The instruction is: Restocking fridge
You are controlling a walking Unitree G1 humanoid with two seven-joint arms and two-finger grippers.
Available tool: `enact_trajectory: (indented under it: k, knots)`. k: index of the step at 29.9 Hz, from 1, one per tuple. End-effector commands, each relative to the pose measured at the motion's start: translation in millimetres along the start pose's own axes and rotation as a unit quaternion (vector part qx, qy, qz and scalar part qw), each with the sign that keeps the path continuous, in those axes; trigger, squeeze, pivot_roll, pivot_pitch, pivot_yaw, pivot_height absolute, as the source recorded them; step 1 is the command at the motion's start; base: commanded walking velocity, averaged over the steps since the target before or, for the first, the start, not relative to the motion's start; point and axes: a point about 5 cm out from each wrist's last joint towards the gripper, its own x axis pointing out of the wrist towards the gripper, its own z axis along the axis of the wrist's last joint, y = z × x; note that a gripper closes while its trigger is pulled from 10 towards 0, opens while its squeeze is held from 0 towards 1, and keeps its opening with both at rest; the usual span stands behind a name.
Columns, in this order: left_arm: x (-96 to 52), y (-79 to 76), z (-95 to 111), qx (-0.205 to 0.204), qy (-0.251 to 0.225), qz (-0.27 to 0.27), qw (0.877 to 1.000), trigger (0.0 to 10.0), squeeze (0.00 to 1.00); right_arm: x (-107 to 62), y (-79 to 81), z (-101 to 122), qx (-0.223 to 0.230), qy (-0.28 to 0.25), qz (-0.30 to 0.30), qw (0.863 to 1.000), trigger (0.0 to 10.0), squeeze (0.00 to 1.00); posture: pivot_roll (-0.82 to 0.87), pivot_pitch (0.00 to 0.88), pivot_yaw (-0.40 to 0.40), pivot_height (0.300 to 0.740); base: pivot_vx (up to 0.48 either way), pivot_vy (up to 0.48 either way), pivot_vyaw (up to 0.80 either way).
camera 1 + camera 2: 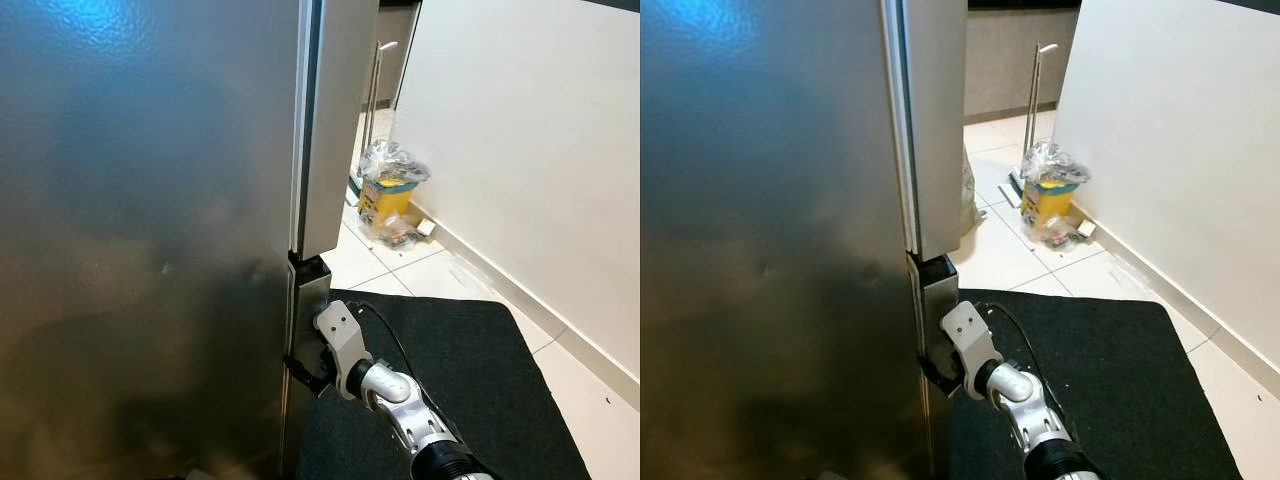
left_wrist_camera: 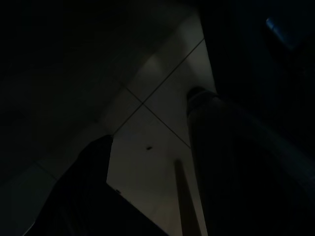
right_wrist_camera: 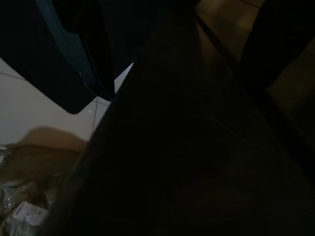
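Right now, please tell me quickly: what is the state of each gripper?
Right gripper: at the lower fridge door edge; open or closed cannot be told.
Left gripper: cannot be told; its wrist view is very dark.

Right arm [image 1: 400,395] reaches forward and low, wrist bent left; right pincer [image 1: 305,372] mostly hidden, finger state unclear.
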Motion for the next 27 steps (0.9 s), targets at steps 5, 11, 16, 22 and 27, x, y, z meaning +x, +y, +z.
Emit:
enact_trajectory:
  k: [5, 11, 16, 22, 27]
  knots:
    - [-2.4, -3.1, -15, -0.002, 0.027, -0.007, 1.0, 10.0, 0.0, 6.5, -13.1, 36, -0.038, -0.067, -0.066, 0.995, 10.0, 0.0, -0.07, 0.056, -0.022, 0.74, 0.0, 0.0, 0.0]
    - [-2.5, -3.3, -16, -0.001, 0.028, -0.007, 1.0, 10.0, 0.0, 3.1, -24.3, 31, -0.045, -0.053, -0.12, 0.99, 10.0, 0.0, -0.07, 0.058, -0.02, 0.74, 0.0, 0.0, 0.0]
    - [-2.5, -3.5, -16, 0.001, 0.028, -0.008, 1.0, 10.0, 0.0, -0.1, -31.8, 29, -0.043, -0.047, -0.154, 0.986, 10.0, 0.0, -0.07, 0.06, -0.017, 0.74, 0.0, 0.0, 0.0]
    - [-2.6, -2.4, -16, 0.003, 0.028, -0.008, 1.0, 10.0, 0.0, -3.8, -40.8, 28, -0.042, -0.044, -0.184, 0.981, 10.0, 0.0, -0.07, 0.061, -0.014, 0.74, 0.0, 0.0, 0.0]
    - [-2.8, -1.8, -17, 0.004, 0.029, -0.007, 1.0, 10.0, 0.0, -5.9, -45.0, 27, -0.038, -0.041, -0.201, 0.978, 10.0, 0.0, -0.07, 0.063, -0.013, 0.74, 0.0, 0.0, 0.0]
